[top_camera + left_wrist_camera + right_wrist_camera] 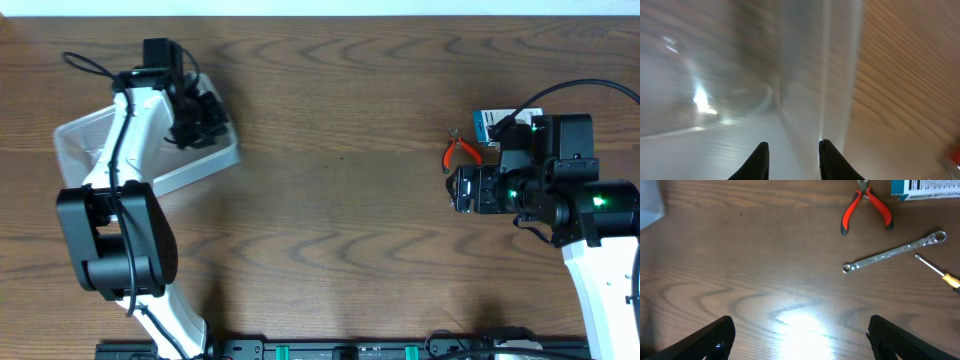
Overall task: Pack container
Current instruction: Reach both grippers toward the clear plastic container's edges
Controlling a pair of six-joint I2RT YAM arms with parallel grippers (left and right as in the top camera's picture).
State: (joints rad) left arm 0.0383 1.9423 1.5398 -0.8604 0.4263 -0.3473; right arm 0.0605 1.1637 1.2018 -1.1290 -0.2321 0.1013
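The clear plastic container (85,140) sits at the table's far left, tilted in the overhead view. My left gripper (205,120) is at its right end, shut on the container's wall. In the left wrist view the blurred clear container (715,100) fills the left side, and its wall runs down between the black fingertips (762,155) of the left gripper (792,147). My right gripper (452,188) hovers open over bare wood at the right; its fingers (722,332) stand wide apart around nothing in the right gripper (800,330) view.
Red-handled pliers (867,210), a silver wrench (892,253), a yellow-handled screwdriver (940,272) and a blue-and-white box (925,187) lie beyond the right gripper. The overhead view shows the pliers (460,152) and box (495,122).
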